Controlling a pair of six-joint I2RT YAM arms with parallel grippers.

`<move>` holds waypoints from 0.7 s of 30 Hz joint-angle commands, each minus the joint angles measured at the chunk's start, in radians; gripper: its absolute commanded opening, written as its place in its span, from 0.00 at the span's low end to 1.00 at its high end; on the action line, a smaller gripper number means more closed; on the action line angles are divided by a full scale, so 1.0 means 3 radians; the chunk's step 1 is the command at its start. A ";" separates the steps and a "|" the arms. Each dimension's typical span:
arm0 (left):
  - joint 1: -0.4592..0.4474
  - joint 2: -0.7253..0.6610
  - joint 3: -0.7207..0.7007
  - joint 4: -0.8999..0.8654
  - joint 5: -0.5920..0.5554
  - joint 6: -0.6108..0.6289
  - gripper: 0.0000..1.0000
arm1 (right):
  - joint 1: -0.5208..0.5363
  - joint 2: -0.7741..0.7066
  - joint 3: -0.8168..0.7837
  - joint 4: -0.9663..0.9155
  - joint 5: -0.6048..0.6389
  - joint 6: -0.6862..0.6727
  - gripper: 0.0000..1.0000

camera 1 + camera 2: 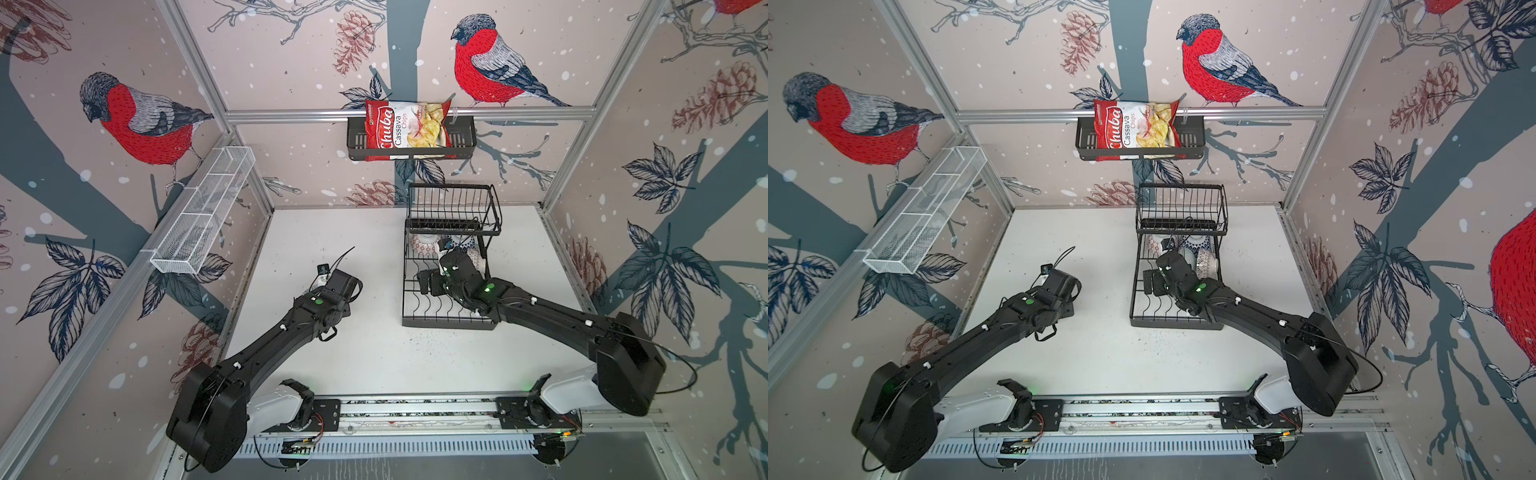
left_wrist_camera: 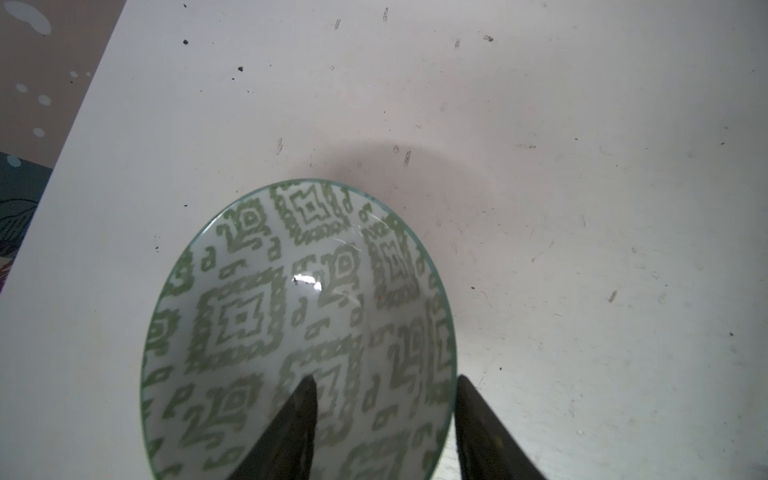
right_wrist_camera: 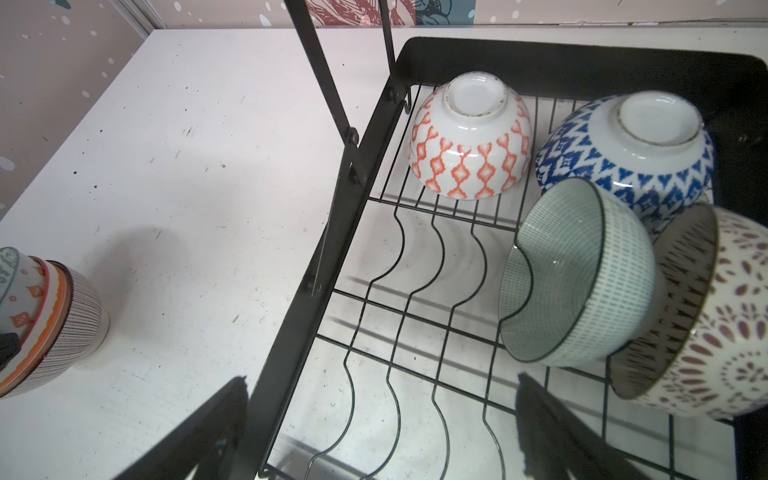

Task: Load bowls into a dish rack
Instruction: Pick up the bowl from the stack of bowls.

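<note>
green-patterned bowl sits astride the left gripper jaws: 1 finger inside, 1 outside the rim, half open, not pinching yet, i judge. right gripper gapes wide, empty, over the dish rack.

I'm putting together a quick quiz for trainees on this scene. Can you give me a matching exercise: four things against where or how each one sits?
Things:
1. orange-diamond bowl
2. teal-dashed bowl
3. green-patterned bowl
4. chips bag

Places or states:
A. in the wall basket
B. rim straddled by the left gripper
C. upside down in the dish rack
D. tipped on its side in the dish rack

Pairs: 1-C, 2-D, 3-B, 4-A
</note>
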 commanded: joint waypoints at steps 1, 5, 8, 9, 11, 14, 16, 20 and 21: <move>0.0016 0.0051 0.0001 0.0014 -0.0067 0.0014 0.51 | -0.0001 0.0018 0.0003 0.0058 -0.0011 -0.0008 1.00; 0.0032 0.0127 0.0013 0.0052 -0.0054 0.0055 0.45 | 0.0001 0.0023 -0.0002 0.0056 0.0000 -0.0016 1.00; 0.0034 0.0150 0.0029 0.0082 -0.0046 0.0087 0.38 | -0.0002 0.0039 -0.0002 0.0056 0.0000 -0.0014 1.00; 0.0038 0.0151 0.0036 0.0093 -0.0039 0.0090 0.36 | -0.0003 0.0041 -0.0002 0.0056 0.0000 -0.0017 1.00; 0.0041 0.0139 0.0042 0.0108 -0.0028 0.0106 0.32 | -0.0003 0.0051 -0.0002 0.0059 -0.0005 -0.0014 1.00; 0.0043 0.0115 0.0053 0.0123 -0.0009 0.0134 0.27 | -0.0004 0.0059 -0.0002 0.0057 -0.0006 -0.0013 1.00; 0.0044 0.0097 0.0052 0.0137 -0.0001 0.0153 0.24 | -0.0004 0.0072 0.0001 0.0057 -0.0006 -0.0017 1.00; 0.0048 0.0102 0.0076 0.0143 0.0003 0.0176 0.20 | -0.0003 0.0092 0.0012 0.0059 -0.0016 -0.0016 1.00; 0.0048 0.0102 0.0082 0.0147 0.0012 0.0186 0.19 | -0.0004 0.0098 0.0013 0.0064 -0.0018 -0.0017 1.00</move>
